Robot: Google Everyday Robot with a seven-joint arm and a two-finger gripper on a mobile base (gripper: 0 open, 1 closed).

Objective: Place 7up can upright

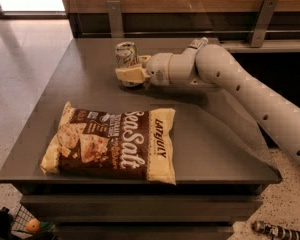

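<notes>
Silvery 7up can (126, 53) upright in the pinch of the tool (130, 73), base showing, far across the table (90, 96).

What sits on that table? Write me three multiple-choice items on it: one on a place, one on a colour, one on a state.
1. Where is the 7up can? A on the floor; B on the far part of the table, beyond the chip bag; C on top of the bag.
2. Main colours of the chip bag? A brown and cream; B blue and white; C plain red.
3. How does the can stand? A on its side; B crushed flat; C upright, between the fingers of the gripper.
Key: B, it stands on the grey top behind the bag; A, brown panel, cream edges; C, its round top faces up, the gripper shut on its lower part.
</notes>
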